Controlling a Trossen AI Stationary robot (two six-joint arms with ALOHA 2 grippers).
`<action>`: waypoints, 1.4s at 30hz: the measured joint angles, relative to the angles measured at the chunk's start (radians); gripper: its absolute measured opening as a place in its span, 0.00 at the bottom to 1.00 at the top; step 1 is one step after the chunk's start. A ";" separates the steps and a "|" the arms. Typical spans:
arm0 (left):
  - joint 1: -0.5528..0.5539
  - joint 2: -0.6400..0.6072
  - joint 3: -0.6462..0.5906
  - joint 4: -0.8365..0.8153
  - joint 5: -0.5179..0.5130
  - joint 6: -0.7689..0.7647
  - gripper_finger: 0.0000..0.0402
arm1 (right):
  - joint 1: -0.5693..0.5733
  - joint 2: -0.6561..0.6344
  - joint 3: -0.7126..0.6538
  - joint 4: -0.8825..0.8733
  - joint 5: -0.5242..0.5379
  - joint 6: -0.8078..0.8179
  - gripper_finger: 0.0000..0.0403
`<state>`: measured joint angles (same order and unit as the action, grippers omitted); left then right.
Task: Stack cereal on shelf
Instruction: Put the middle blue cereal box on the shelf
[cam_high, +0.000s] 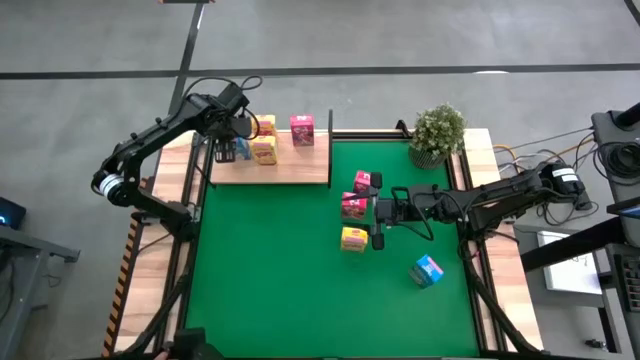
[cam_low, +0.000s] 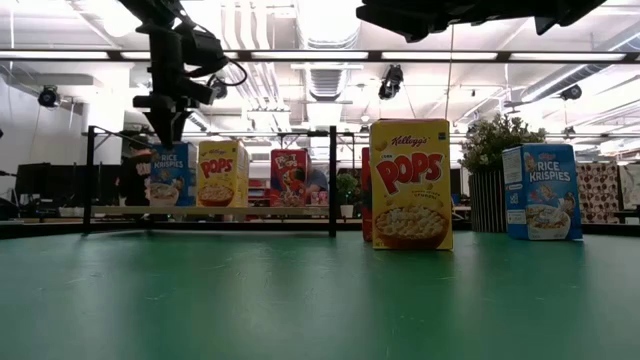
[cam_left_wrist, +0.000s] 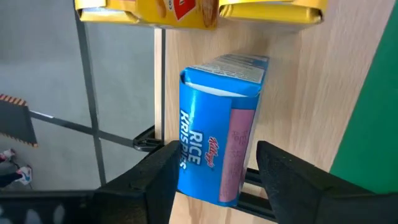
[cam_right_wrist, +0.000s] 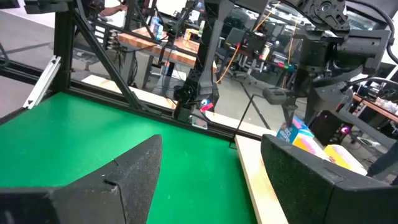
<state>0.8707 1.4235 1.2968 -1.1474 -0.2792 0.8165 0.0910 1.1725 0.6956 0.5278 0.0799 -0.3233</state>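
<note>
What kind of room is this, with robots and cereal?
Probably a robot lab or workshop: two dark arms work at a green mat, ceiling lights hang over an open hall, and workbenches with cables stand behind.

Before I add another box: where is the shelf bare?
The shelf is bare along its mat-side edge and between the pink box and the end post. Its far end is crowded: yellow boxes, blue box, left gripper.

We see the light-wood shelf (cam_high: 300, 168) carrying an upright blue Rice Krispies box (cam_left_wrist: 214, 146) at its left end, two yellow Pops boxes (cam_high: 264, 140) beside it, and a pink box (cam_high: 302, 131). On the green mat (cam_high: 270, 270) stand two pink boxes (cam_high: 357, 194), a yellow Pops box (cam_high: 352, 239) and a tilted blue box (cam_high: 427, 270).
</note>
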 joint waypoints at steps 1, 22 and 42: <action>0.000 0.000 0.000 0.000 -0.001 -0.009 0.49 | 0.000 0.000 0.000 0.000 0.000 0.000 0.65; -0.136 -0.064 0.106 -0.060 0.128 -0.537 0.40 | 0.000 0.000 0.000 0.000 0.000 0.002 0.65; -0.067 -0.307 -0.390 0.609 -0.158 -0.669 0.00 | 0.000 0.000 0.000 -0.010 0.000 0.009 0.65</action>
<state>0.8035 1.1165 0.9067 -0.5384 -0.4368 0.1471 0.0910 1.1725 0.6956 0.5179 0.0795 -0.3141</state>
